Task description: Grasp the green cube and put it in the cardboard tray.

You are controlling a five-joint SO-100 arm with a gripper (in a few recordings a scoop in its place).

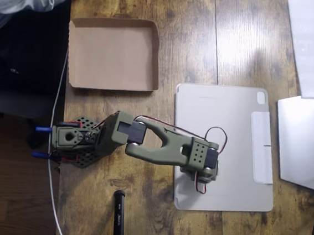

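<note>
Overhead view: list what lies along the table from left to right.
Arm base → cardboard tray → gripper end of the arm, over the light-grey tablet cover → white monitor stand at the right edge.

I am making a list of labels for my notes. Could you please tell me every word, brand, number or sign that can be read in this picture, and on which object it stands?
None can be read.
The cardboard tray is plain brown.
The light-grey tablet cover bears no legible print.
The arm shows no legible marking.
The white papers at the right edge look blank.
</note>
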